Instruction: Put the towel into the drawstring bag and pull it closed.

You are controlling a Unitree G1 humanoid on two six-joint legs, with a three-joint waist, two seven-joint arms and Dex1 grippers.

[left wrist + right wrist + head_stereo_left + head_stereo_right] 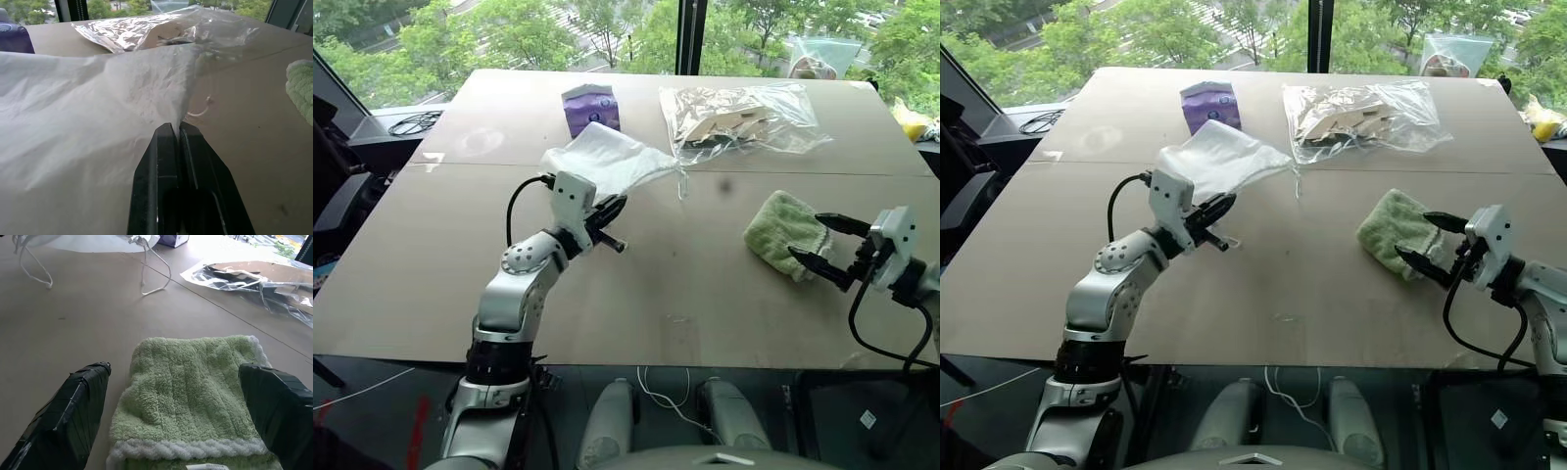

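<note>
Beyond the brown table (636, 294), trees; my left pincer (610, 209) pinches the white translucent drawstring bag (607, 157), my right pincer (824, 245) gapes around the fluffy green towel (783, 230).

Soft daylight comes through the big windows (509, 39) behind the flat beige table (685, 284); shadows are faint, with mild glare on the crinkly clear plastic bag (744, 117).

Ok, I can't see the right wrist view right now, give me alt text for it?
The right end effector is open, one black finger on each side of the light green towel, which lies flat on the brown table. Beyond it lie the white cords of the drawstring bag and a clear plastic bag.
</note>
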